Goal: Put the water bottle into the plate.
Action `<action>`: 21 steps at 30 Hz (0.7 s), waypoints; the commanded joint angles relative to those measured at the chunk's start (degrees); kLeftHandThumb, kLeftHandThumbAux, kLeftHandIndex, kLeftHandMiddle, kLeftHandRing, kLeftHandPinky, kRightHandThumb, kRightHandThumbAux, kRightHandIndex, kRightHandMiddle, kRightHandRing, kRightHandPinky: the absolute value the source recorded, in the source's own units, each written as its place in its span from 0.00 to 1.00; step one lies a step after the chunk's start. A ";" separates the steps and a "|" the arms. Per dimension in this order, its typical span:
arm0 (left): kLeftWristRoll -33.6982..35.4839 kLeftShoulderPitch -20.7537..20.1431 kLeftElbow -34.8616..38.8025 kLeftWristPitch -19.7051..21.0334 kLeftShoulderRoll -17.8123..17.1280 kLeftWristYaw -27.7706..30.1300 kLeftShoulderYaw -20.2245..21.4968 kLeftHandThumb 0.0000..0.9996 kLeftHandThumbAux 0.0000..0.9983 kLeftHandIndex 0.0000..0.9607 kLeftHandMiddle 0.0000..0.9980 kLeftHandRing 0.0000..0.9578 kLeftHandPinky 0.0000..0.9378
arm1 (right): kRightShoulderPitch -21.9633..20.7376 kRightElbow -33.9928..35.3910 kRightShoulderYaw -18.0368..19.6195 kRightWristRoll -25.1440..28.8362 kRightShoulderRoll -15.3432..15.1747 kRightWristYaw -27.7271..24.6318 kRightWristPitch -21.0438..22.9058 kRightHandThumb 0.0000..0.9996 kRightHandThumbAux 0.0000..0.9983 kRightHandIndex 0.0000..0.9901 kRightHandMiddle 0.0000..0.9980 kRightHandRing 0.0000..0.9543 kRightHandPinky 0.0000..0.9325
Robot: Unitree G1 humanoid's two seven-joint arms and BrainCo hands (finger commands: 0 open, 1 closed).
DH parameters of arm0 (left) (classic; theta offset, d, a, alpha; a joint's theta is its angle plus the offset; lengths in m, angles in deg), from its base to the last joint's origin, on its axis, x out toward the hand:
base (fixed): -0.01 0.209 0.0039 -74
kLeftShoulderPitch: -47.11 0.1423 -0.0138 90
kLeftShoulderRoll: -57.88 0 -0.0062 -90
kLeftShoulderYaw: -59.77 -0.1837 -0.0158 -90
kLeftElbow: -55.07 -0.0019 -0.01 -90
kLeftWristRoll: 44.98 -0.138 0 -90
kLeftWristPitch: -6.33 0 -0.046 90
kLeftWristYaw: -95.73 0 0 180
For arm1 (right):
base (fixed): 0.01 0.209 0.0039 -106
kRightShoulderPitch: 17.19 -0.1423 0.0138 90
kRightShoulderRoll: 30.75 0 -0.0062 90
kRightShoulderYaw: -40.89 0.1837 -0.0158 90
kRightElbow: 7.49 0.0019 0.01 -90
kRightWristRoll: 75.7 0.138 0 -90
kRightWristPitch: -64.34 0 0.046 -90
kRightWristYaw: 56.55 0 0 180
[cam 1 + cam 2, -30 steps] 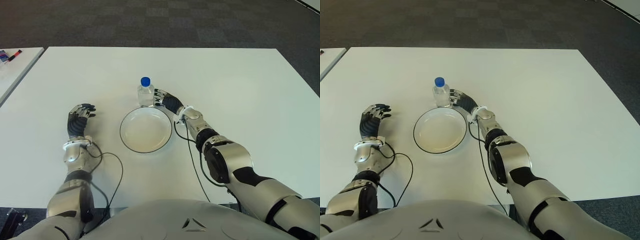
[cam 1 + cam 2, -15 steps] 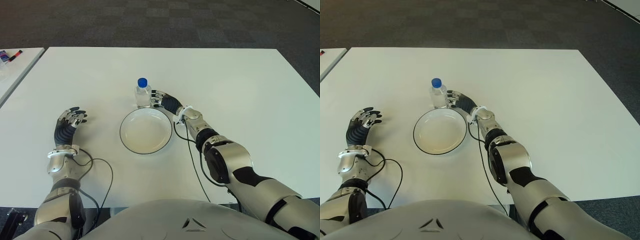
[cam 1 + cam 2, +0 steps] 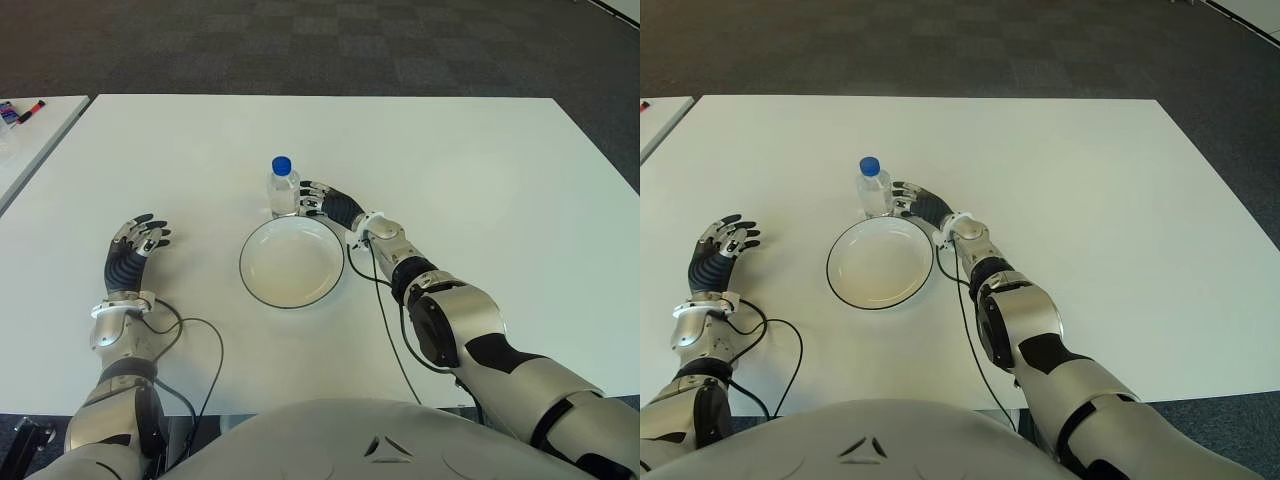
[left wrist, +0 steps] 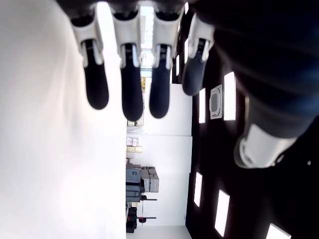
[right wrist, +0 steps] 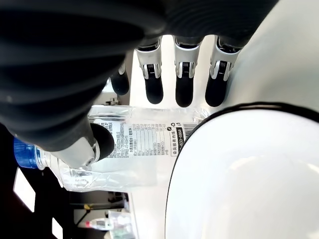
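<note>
Contact between the right hand [image 3: 325,203] and the small clear plastic water bottle with a blue cap [image 3: 282,188] is hard to settle. In the right wrist view the thumb's dark tip [image 5: 101,142] lies over the bottle's printed label [image 5: 144,137], while the four fingers [image 5: 183,74] reach straight out to the bottle's edge, uncurled. Whether the thumb presses the plastic or only overlaps it cannot be told, and nothing shows a closed grasp. From the head camera the same hand is held a little above the table, its fingertips just beside the bottle's base.

The bottle stands upright on the white tabletop [image 3: 480,170], outside the round white plate with a thin dark rim [image 3: 292,260], just beyond the plate's far edge. The plate holds nothing.

The left hand [image 3: 132,250] shows well to the left of the plate, fingers extended and slightly spread, holding nothing. Black cables [image 3: 215,350] trail from both wrists across the table.

Dark patterned carpet [image 3: 300,40] lies beyond the table. A second white table [image 3: 30,140] is cut off at the left edge, with small coloured objects on it too small to identify.
</note>
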 commanded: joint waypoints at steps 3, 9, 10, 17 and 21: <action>-0.31 3.29 -3.41 4.02 2.83 -0.23 -0.39 0.24 0.62 0.30 0.37 0.40 0.43 | -0.98 -0.75 -0.41 -0.57 3.64 -1.00 0.97 0.14 0.59 0.07 0.16 0.18 0.23; -0.44 3.07 -3.44 4.36 2.59 -0.41 -0.50 0.24 0.63 0.30 0.38 0.41 0.44 | -0.78 -0.75 -0.05 -0.10 3.61 -1.28 1.89 0.15 0.60 0.08 0.19 0.20 0.25; -0.40 3.04 -3.47 4.53 2.59 -0.53 -0.48 0.24 0.64 0.30 0.38 0.41 0.44 | -0.76 -0.75 -0.01 -0.08 3.62 -1.26 1.96 0.16 0.60 0.08 0.19 0.21 0.25; -0.30 2.94 -3.45 5.06 2.69 -1.12 -0.31 0.24 0.65 0.30 0.37 0.41 0.43 | -0.63 -0.69 0.08 -0.06 3.59 -1.12 2.04 0.17 0.59 0.08 0.20 0.21 0.24; -0.35 2.99 -3.33 4.90 2.68 -0.98 -0.36 0.24 0.64 0.30 0.37 0.41 0.43 | -0.51 -0.67 0.18 0.05 3.57 -1.31 1.87 0.17 0.59 0.08 0.20 0.21 0.25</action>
